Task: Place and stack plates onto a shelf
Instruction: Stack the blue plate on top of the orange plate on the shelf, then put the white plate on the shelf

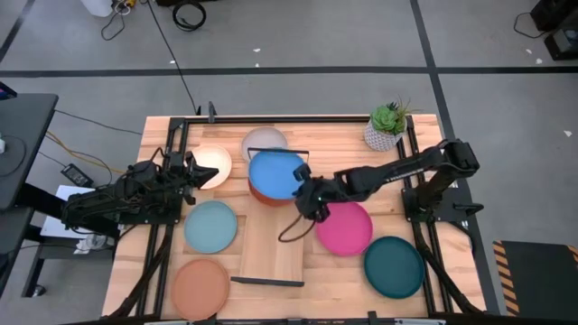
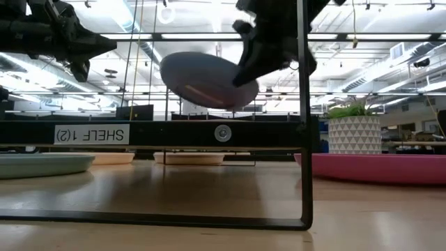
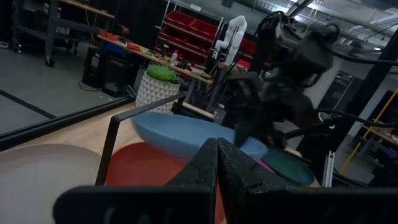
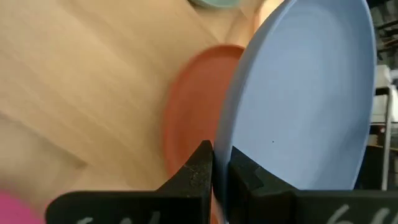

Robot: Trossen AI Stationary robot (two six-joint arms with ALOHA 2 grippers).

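My right gripper (image 1: 305,197) is shut on the blue plate (image 1: 275,173), which hangs over the orange plate (image 1: 262,195) at the far end of the shelf plank (image 1: 275,248). The low view shows the blue plate (image 2: 208,80) lifted and tilted. My left gripper (image 1: 199,171) is shut and empty beside the cream plate (image 1: 213,162), left of the shelf. The pale grey plate (image 1: 264,139) lies behind the blue one. The light teal (image 1: 210,226), peach-tan (image 1: 200,285), magenta (image 1: 344,227) and dark teal (image 1: 395,266) plates lie flat on the table. My right gripper pinches the blue plate's rim (image 4: 232,138) on its right, near side, one finger on the upper face and one on the underside. The fingers come slanting down from the table's right. The plate is clear of the orange plate and tilted.
A small potted plant (image 1: 388,126) stands at the far right. Black frames stand at the shelf's far end (image 1: 275,152) and near end (image 1: 266,282). Black rails (image 1: 167,194) run along both table sides. Bare plank lies between the orange plate and the near frame.
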